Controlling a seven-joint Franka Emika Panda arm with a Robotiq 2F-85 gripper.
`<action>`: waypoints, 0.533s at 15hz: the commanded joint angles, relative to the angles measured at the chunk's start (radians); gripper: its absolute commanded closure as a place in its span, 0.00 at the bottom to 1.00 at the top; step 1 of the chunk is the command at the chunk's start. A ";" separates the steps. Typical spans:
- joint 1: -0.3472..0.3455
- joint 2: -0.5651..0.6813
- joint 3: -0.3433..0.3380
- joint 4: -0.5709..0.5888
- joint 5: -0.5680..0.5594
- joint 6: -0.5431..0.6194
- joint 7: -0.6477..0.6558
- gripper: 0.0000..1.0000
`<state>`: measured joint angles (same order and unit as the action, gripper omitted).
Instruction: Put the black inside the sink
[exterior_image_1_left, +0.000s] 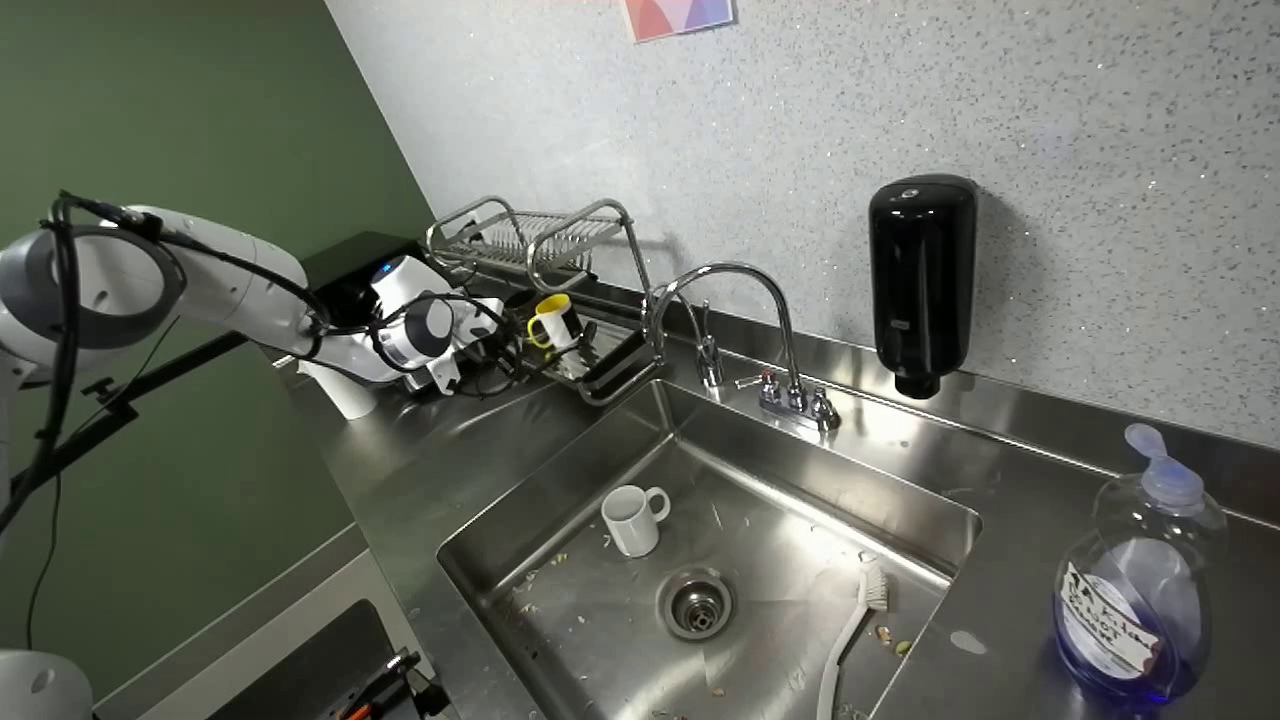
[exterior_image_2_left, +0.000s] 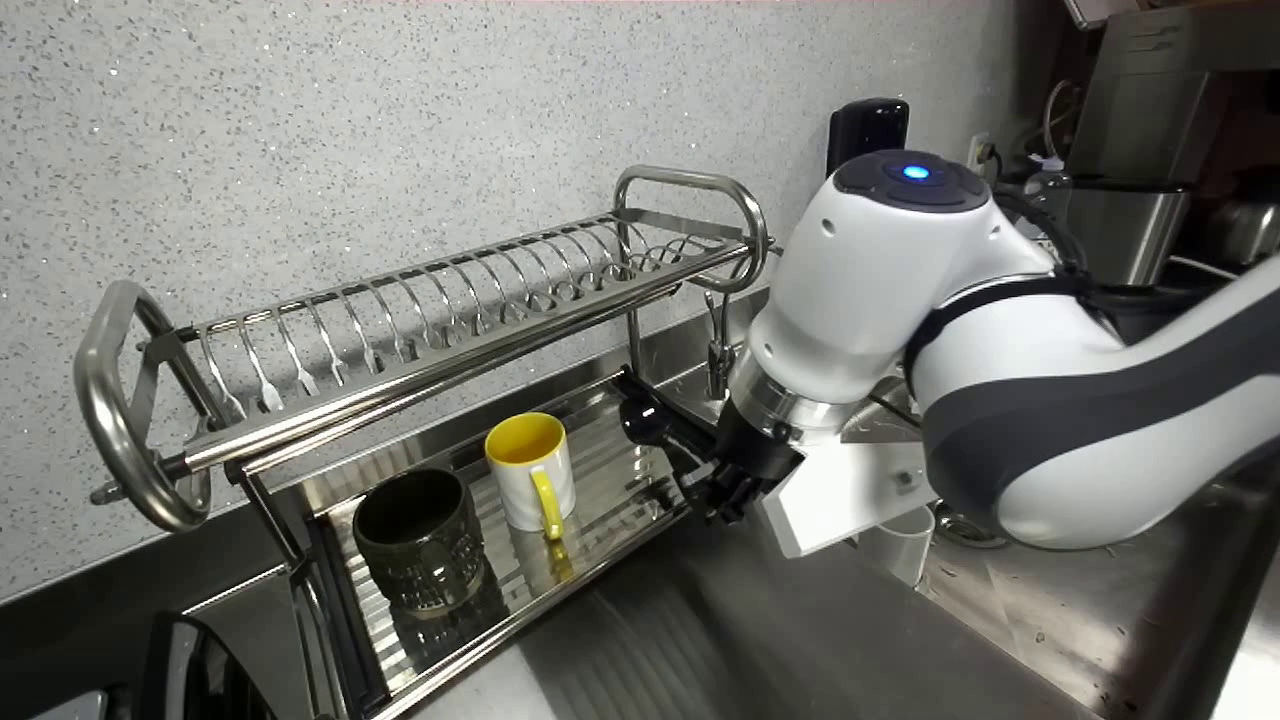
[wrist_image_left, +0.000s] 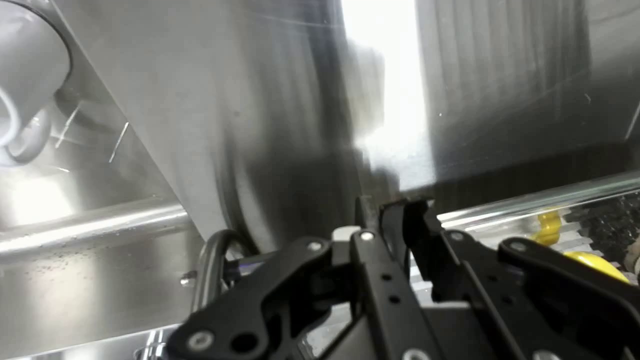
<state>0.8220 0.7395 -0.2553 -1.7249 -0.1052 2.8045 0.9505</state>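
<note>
The black item looks like a spoon or ladle; its round glossy head (exterior_image_2_left: 643, 420) shows in an exterior view over the near-sink end of the drying tray. Its dark stem shows in an exterior view (exterior_image_1_left: 580, 340) and between the fingers in the wrist view (wrist_image_left: 396, 230). My gripper (exterior_image_2_left: 705, 490) is closed around the stem at the tray's edge; it also shows in the wrist view (wrist_image_left: 387, 215). Whether the head touches the tray I cannot tell. The steel sink (exterior_image_1_left: 780, 560) lies beside the gripper, with a white mug (exterior_image_1_left: 632, 522) standing in it near the drain.
The wire dish rack (exterior_image_2_left: 420, 375) stands above the tray, close to the gripper. A yellow-and-white mug (exterior_image_2_left: 530, 475) and a dark mug (exterior_image_2_left: 420, 545) stand on the tray. The chrome faucet (exterior_image_1_left: 785, 320) rises behind the sink. A white brush (exterior_image_1_left: 850, 630) lies in the sink.
</note>
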 joint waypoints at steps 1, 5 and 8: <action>0.049 -0.182 -0.038 -0.238 -0.029 0.032 0.073 0.95; 0.172 -0.316 -0.210 -0.437 -0.136 0.111 0.295 0.95; 0.315 -0.389 -0.441 -0.582 -0.303 0.199 0.484 0.95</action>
<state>1.0139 0.4641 -0.5160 -2.1314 -0.2819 2.9252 1.2814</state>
